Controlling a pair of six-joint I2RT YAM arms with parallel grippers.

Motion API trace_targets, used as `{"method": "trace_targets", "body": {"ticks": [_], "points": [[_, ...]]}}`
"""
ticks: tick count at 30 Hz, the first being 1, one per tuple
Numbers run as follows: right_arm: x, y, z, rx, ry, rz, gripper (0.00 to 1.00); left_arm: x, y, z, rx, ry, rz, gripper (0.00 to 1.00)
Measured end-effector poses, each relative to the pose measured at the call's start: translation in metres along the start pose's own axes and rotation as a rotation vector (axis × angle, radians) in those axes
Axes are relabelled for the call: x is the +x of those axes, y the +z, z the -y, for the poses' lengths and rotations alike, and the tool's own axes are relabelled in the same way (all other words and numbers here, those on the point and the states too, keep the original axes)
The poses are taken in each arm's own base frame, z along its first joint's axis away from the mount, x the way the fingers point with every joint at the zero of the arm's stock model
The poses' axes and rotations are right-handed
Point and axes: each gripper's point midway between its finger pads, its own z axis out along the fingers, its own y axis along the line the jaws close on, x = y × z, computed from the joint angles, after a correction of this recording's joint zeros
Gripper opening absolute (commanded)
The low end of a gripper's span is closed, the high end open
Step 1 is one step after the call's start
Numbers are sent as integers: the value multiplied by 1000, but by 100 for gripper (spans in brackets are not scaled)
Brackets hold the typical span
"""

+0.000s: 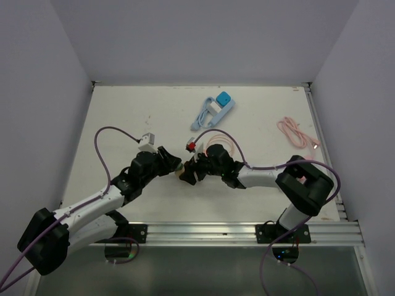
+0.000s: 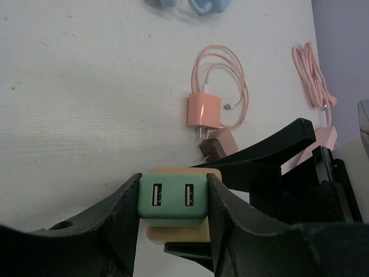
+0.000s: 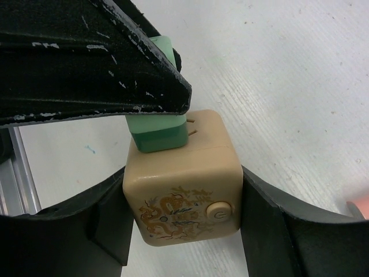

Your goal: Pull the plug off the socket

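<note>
**A:** Where is the green plug [image 2: 172,200]?

**B:** It's only partly in the beige socket [image 3: 181,190], midway across the desk and somewhat toward the near edge. The left gripper [image 2: 172,182] pinches the plug by its two sides.

**A:** And the right gripper [image 3: 184,222]?

**B:** It's clamped on the socket's flanks (button face left free). I judge one arm is meant to anchor while the other pulls straight away.

**A:** Any risk?

**B:** Tilting could bind the prongs, I think. The orange charger [image 2: 203,111] lies just beyond, toward the far edge.
</note>
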Motion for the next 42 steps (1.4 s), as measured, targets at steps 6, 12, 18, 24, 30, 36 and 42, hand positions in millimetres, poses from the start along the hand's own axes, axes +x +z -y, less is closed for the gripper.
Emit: {"method": "trace_targets", "body": {"ticks": [6, 12, 18, 24, 30, 36, 42], "points": [[-9, 2, -1, -6, -21, 19, 0, -12, -4, 2, -22, 19, 28, 0], [-31, 5, -2, -10, -59, 70, 0, -38, -7, -1, -27, 1, 50, 0], [-62, 7, -5, -19, -104, 144, 0, -71, -14, 4, -21, 1, 72, 0], [-81, 8, -8, -28, -132, 190, 0, -91, -20, 9, -24, 16, 80, 0], [-90, 8, -11, -36, -147, 211, 0, -101, -25, 7, -10, -17, 68, 0], [-100, 9, -16, -45, -156, 235, 0, -111, -34, 3, -15, -50, 76, 0], [-110, 9, -22, -58, -166, 259, 0, -121, -44, 4, -26, -57, 106, 0]]}}
